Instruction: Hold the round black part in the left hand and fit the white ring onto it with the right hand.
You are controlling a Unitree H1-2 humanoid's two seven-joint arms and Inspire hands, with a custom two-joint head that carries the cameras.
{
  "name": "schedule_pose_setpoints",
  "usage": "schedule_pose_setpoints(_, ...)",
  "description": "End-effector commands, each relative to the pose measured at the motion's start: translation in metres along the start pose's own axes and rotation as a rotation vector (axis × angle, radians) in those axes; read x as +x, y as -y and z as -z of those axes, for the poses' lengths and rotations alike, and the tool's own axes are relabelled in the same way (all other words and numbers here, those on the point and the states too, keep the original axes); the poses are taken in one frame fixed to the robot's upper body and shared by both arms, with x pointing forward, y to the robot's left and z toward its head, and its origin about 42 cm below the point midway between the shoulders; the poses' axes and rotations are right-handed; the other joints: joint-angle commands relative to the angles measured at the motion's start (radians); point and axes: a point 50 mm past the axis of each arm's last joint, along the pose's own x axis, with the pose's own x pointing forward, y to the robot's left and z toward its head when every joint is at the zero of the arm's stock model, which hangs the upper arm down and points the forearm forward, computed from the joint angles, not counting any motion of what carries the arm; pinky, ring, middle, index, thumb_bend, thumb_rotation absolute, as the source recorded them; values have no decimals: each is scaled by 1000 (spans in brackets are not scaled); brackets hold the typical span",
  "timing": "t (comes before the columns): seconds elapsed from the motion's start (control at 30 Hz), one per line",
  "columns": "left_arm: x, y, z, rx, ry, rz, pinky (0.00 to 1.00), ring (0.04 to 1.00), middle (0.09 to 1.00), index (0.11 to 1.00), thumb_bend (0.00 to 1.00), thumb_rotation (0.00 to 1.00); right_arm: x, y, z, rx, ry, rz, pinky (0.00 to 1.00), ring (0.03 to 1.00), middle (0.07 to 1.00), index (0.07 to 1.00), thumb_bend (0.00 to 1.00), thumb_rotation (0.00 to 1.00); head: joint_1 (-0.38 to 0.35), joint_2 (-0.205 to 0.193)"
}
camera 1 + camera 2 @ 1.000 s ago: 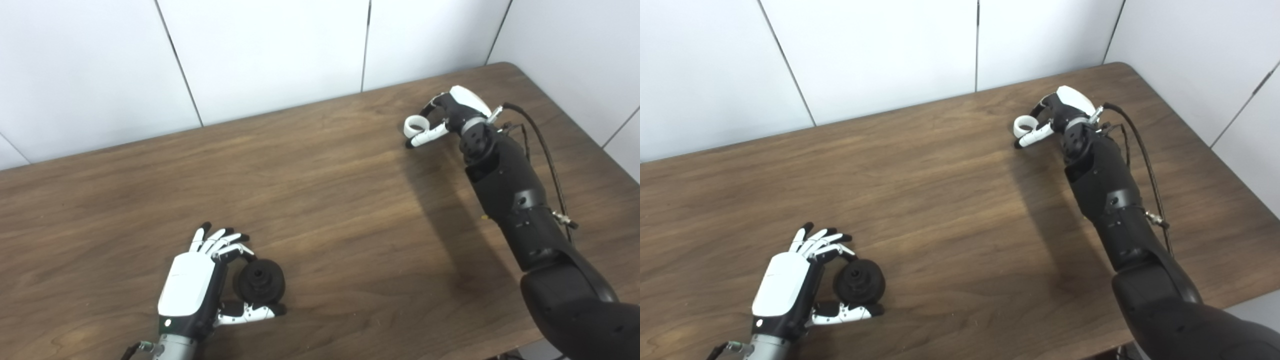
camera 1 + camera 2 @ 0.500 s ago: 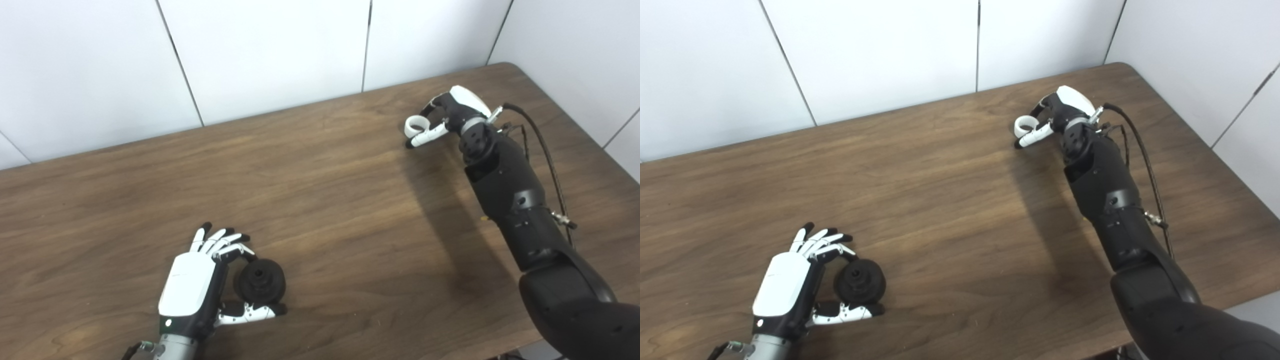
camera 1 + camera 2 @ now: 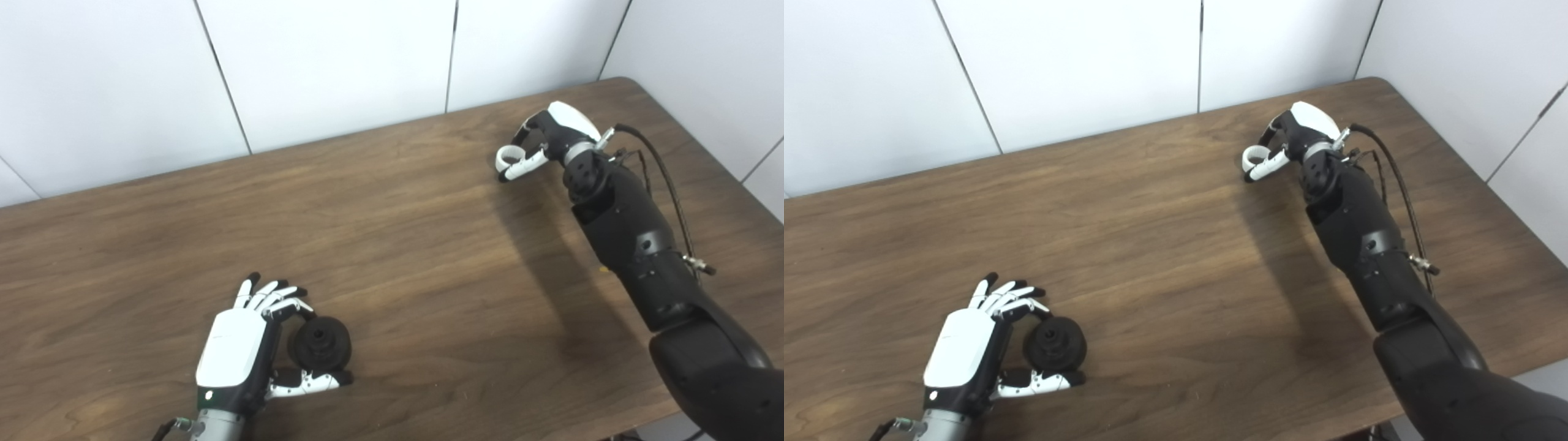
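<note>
Barely lifted, my right robot hand (image 3: 542, 144) pinches the white ring (image 3: 506, 158); left robot hand (image 3: 245, 346) cups the round black part (image 3: 320, 344), both grips loose enough to slip.

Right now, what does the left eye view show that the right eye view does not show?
Only the left eye view shows more wall and table to the left of the left hand. Only the right eye view shows a longer stretch of the table's right edge. Both show the left hand closed around the round black part on the table, and the right hand holding the white ring, far from it.
</note>
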Motion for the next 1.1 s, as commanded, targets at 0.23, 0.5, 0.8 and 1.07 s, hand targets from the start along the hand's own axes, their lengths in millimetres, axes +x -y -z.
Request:
schedule_pose_setpoints(0.23, 0, 3, -3, 19, -5, 25, 1000, 874, 782, 485, 524, 53, -11, 26, -9, -14, 111, 63, 1000, 1000, 882, 491, 514, 134, 27, 0)
schedule_pose_setpoints(0.5, 3, 5, -8, 18, -13, 32, 1000, 877, 783, 485, 524, 53, -38, 33, -31, -35, 270, 41, 1000, 1000, 881, 488, 515, 135, 65, -1)
schedule_pose_setpoints(0.8, 6, 11, -16, 15, -12, 27, 1000, 878, 783, 485, 524, 53, -74, 23, -52, -63, 422, 1, 1000, 1000, 863, 486, 518, 133, 141, 1)
schedule_pose_setpoints(1.07, 11, 15, -25, 18, -16, 29, 1000, 886, 788, 485, 524, 52, -111, 16, -78, -90, 539, -64, 1000, 999, 869, 486, 522, 133, 235, 7)
